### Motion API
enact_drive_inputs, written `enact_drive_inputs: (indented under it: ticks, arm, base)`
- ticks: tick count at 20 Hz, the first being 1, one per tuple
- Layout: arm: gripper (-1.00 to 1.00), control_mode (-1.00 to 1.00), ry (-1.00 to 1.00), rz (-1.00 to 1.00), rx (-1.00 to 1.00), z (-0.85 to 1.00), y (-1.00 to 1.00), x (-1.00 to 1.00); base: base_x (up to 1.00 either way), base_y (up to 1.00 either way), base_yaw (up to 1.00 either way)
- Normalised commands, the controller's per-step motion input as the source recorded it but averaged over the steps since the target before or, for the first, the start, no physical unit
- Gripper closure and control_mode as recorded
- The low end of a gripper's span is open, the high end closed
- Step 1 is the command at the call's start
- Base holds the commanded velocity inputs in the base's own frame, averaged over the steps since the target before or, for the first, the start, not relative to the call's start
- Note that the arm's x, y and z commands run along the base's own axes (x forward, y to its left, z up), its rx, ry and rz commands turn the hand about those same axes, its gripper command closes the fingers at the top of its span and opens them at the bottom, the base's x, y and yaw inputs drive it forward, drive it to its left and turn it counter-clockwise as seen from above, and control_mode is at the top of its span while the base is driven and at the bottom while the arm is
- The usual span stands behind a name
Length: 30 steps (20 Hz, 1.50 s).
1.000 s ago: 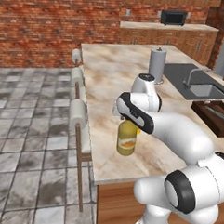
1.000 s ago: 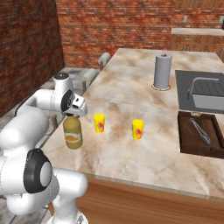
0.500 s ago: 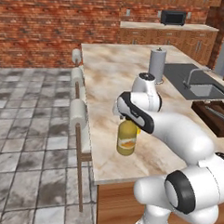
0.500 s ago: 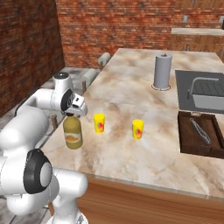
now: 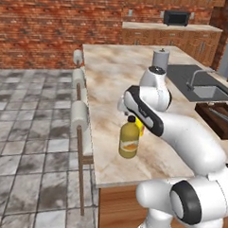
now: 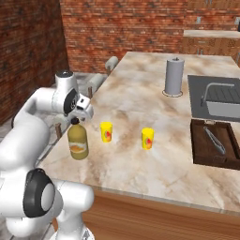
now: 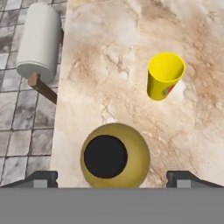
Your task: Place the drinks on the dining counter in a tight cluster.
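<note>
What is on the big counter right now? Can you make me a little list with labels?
counter: dining counter, beige marbled top
bottle: amber juice bottle with black cap, upright near the counter's stool-side edge
cups: two yellow cups, upright, apart from each other
claw: claw open, just above the juice bottle, fingertips either side of it, not gripping
roll: grey paper towel roll, upright by the sink
tray: dark wooden tray holding tongs
</note>
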Motion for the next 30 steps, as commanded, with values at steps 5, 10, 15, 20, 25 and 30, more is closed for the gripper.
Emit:
enact_drive_inputs:
  ticks: [5, 10, 15, 20, 25, 30]
  arm:
    - [-1.00, -1.00, 0.00, 0.00, 0.00, 0.15, -0.16, -0.86]
    - [-1.00, -1.00, 0.00, 0.00, 0.00, 0.03, -0.17, -0.97]
    - [-1.00, -1.00, -0.01, 0.00, 0.00, 0.00, -0.12, -0.80]
    - [-1.00, -1.00, 0.00, 0.00, 0.00, 0.02, -0.10, -0.41]
    - [-1.00, -1.00, 0.00, 0.00, 0.00, 0.21, -0.03, -0.01]
    - [-1.00, -1.00, 0.00, 0.00, 0.00, 0.00, 0.00, 0.00]
  base:
    - [0.00, 0.00, 0.00]
    - [0.00, 0.00, 0.00]
    - [0.00, 0.00, 0.00]
    - [0.00, 0.00, 0.00]
    - [0.00, 0.00, 0.00]
    - [0.00, 0.00, 0.00]
